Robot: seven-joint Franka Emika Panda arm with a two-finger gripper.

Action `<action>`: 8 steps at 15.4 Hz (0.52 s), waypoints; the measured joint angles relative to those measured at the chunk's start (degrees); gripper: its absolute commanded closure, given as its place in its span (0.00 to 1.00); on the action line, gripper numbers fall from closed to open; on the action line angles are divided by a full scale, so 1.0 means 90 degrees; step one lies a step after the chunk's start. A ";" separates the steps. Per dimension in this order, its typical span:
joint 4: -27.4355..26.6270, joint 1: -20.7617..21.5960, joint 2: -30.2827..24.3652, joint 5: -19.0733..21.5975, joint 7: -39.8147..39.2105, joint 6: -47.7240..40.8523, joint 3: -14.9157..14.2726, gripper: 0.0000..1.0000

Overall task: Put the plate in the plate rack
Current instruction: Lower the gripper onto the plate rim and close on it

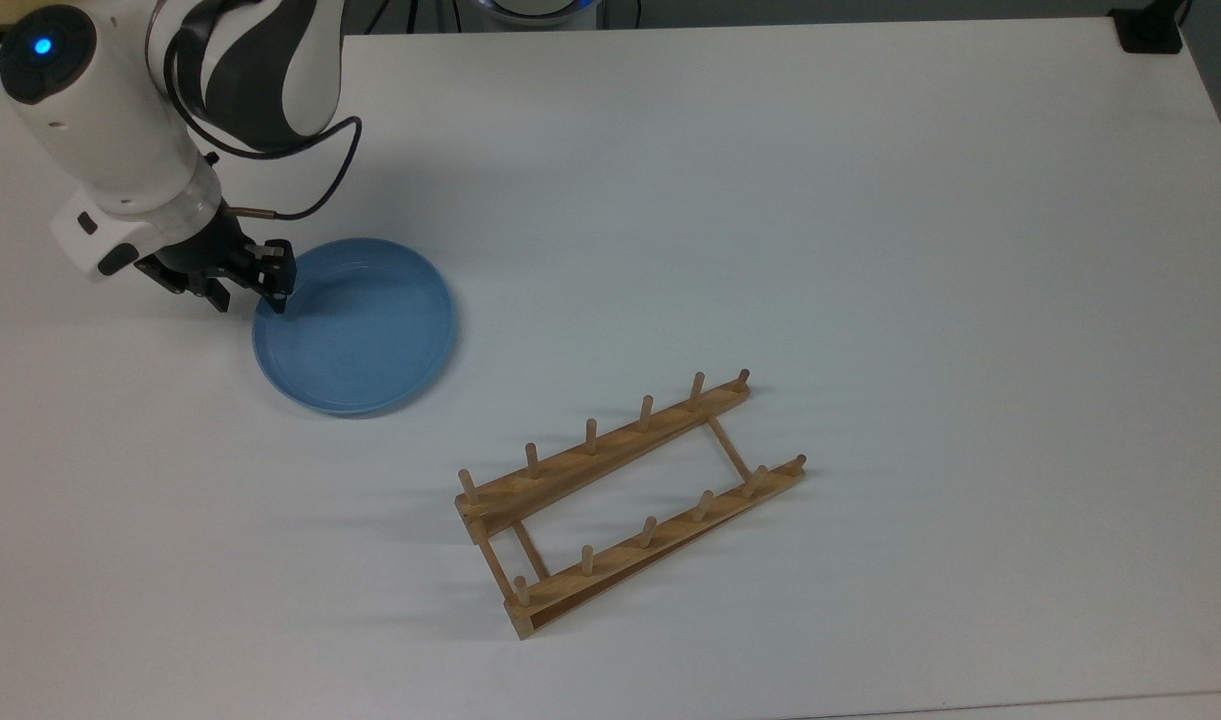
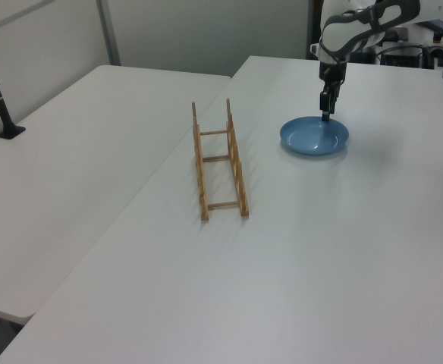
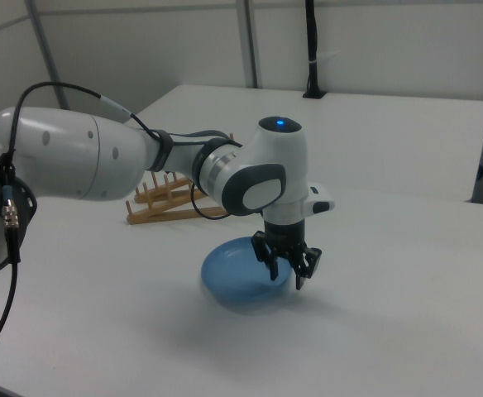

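A: Looking at the gripper in the top view, where does it sit?

B: It hangs low at the plate's rim on the top view's left. One finger is over the inside of the rim and the other just outside it, so the 2 fingers straddle the edge.

A: Are the fingers clamped on it?

B: They are spread apart with a gap between them; the right view shows the gripper with both tips parted over the near edge of the plate. I cannot tell if either tip touches the rim.

A: And the plate itself?

B: Flat on the white table, directly under and to the top view's right of the gripper.

A: Where is the plate rack from there?

B: Well apart from the gripper, lower and toward the top view's right, past the plate. It lies on the table with 2 rails and upright pegs. In the left view the plate rack is to the left view's left of the gripper and plate.
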 measured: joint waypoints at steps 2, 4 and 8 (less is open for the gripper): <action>0.0001 0.0002 0.0060 0.0045 0.0000 0.0325 0.0003 0.50; 0.0001 0.0010 0.0084 0.0059 0.0000 0.0456 0.0018 0.59; 0.0017 0.0039 0.0085 0.0061 0.0003 0.0461 0.0026 0.76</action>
